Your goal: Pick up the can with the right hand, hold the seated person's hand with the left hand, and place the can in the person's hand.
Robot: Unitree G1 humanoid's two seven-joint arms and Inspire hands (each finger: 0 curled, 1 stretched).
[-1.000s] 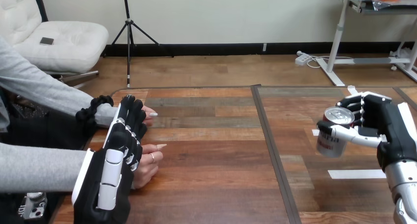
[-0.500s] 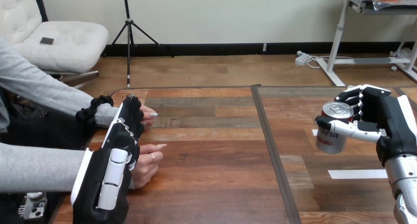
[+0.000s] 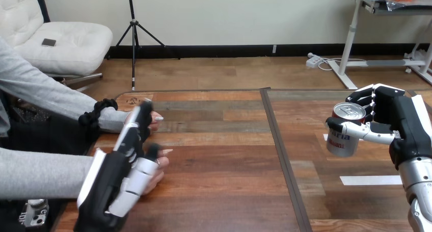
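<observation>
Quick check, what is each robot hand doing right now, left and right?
Left robot hand: open, fingers straight, moving in the air above the person's hands; no grip visible.
Right robot hand: closed round the can.

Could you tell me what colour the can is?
The can is silver with red print; head view.

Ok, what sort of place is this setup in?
Probably an indoor test bench for handovers: a wooden table with white tape marks, a person's hand at its left side, the right hand holding a can.
</observation>
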